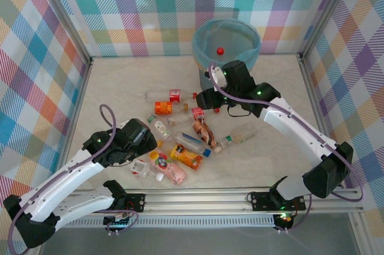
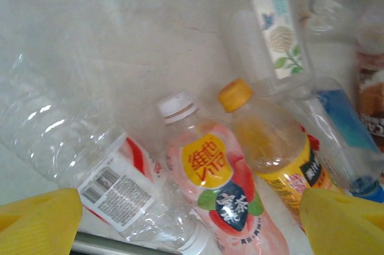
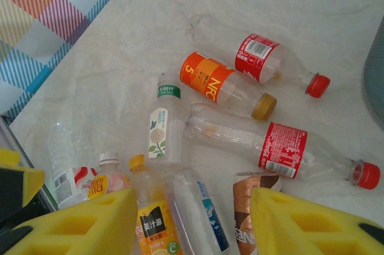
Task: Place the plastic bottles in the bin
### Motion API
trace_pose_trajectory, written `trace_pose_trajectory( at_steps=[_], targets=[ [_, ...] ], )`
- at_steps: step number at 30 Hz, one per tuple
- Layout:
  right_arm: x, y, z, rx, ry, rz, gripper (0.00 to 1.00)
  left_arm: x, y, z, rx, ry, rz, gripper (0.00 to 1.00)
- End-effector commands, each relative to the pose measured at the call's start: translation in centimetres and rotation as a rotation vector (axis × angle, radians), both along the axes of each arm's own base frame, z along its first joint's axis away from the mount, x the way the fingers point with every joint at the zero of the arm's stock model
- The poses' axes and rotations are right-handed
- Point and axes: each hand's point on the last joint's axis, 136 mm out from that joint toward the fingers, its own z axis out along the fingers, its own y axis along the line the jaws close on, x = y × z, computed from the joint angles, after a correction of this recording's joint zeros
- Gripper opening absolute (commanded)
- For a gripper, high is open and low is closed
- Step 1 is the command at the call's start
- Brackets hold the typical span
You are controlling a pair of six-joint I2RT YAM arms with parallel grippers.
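Observation:
Several plastic bottles (image 1: 180,132) lie scattered in the middle of the table. My left gripper (image 2: 191,225) hangs low over the near-left part of the pile, its yellow fingers (image 2: 39,222) spread wide. Between them lies a pink bottle (image 2: 219,189), not gripped, beside an orange juice bottle (image 2: 276,153) and a clear red-labelled one (image 2: 102,171). My right gripper (image 3: 195,225) is open and holds nothing, high above the clear red-capped bottles. The bin (image 1: 227,42) stands at the back, a red cap (image 1: 220,51) showing inside.
Checked walls (image 1: 36,87) close in the table on the left, back and right. A metal rail (image 1: 198,201) runs along the near edge. Bare marble surface (image 1: 276,141) lies right of the pile, under my right arm.

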Motion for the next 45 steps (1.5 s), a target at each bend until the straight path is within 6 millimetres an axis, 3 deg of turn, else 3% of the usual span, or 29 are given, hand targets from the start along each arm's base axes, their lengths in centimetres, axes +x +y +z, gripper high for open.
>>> trace_pose_trajectory(
  at_steps=[1, 4, 11, 18, 26, 34, 45],
  targets=[
    [-0.1, 0.9, 1.5, 0.071, -0.009, 0.023, 0.53, -0.8, 2.0, -1.3, -0.032, 0.038, 0.248, 0.93],
    [0.0, 1.1, 1.0, 0.068, 0.0, 0.034, 0.53, -1.5, 3.1, -2.0, -0.028, 0.073, 0.352, 0.93],
    [-0.4, 2.2, 0.1, 0.097, 0.07, 0.067, 0.54, -2.1, 2.5, -4.9, -0.132, 0.163, 0.482, 0.93],
    [-0.3, 2.8, -0.5, 0.105, 0.106, 0.074, 0.54, -2.3, 1.3, -7.0, -0.186, 0.239, 0.505, 0.93],
    [0.0, 3.0, -1.2, 0.093, 0.129, 0.075, 0.54, -3.1, 1.3, -8.9, -0.174, 0.308, 0.544, 0.92],
    [0.0, 3.1, -2.1, 0.076, 0.153, 0.073, 0.54, -4.0, 1.7, -10.9, -0.167, 0.339, 0.577, 0.85],
    [0.1, 3.2, -2.7, 0.066, 0.168, 0.073, 0.54, -4.1, 2.3, -11.7, -0.165, 0.322, 0.594, 0.74]
  ],
)
